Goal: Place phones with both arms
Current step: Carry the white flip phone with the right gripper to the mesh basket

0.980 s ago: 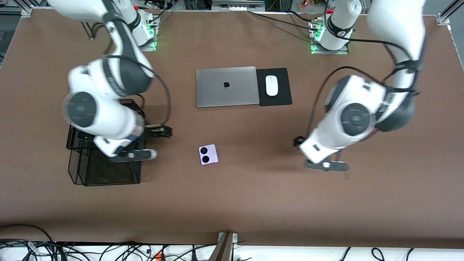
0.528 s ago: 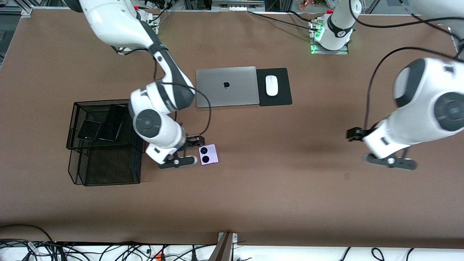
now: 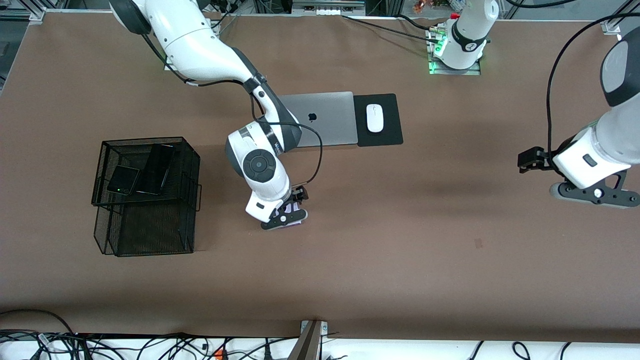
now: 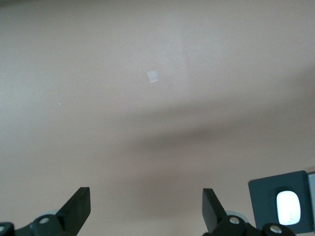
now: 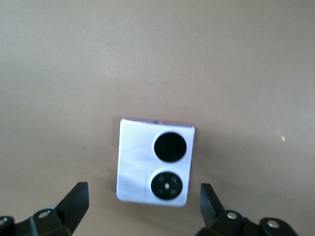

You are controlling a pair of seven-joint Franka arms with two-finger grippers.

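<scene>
Matt brown table [image 3: 400,260], black wire-mesh basket [image 3: 145,235], glossy lavender-white phone [image 5: 154,161], brushed-metal laptop [image 3: 330,120].

Brown table [image 3: 400,280]; cables [image 3: 150,345] along near edge.
</scene>
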